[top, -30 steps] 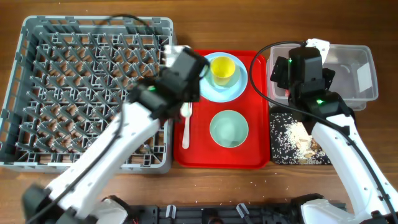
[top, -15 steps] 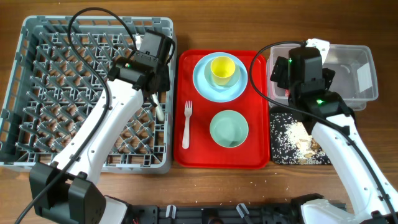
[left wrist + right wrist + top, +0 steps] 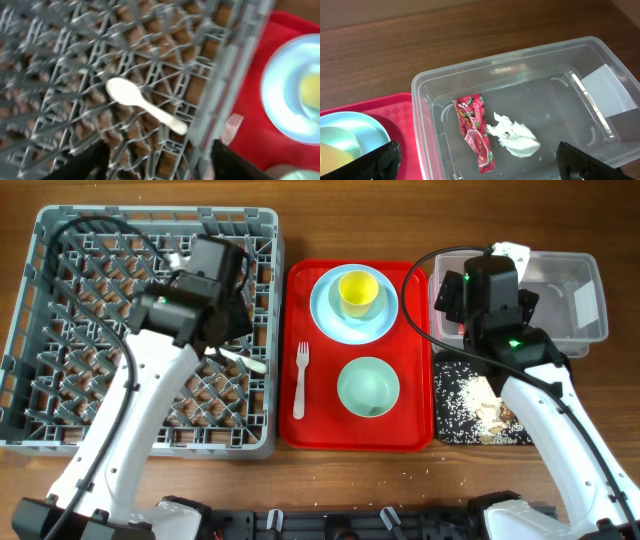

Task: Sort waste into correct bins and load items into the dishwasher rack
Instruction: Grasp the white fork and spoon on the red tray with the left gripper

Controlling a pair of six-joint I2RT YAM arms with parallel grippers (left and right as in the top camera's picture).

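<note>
The left tool (image 3: 159, 162) hangs spread, empty; spoon (image 3: 145, 107) just ahead lies flat and could slip through rack (image 3: 235, 65) gaps.

Flat red tray (image 3: 412, 428), brown table (image 3: 340, 220), apparently wooden

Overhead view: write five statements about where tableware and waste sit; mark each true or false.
The white spoon lies in the dishwasher rack. True.
The white fork lies in the rack too. False: the fork is on the red tray.
The yellow cup stands on the pale blue plate. True.
The wrapper and tissue sit in the black tray. False: wrapper and tissue lie in the clear tub.
The left gripper holds the spoon. False: the left gripper is open, the spoon lying free.
</note>
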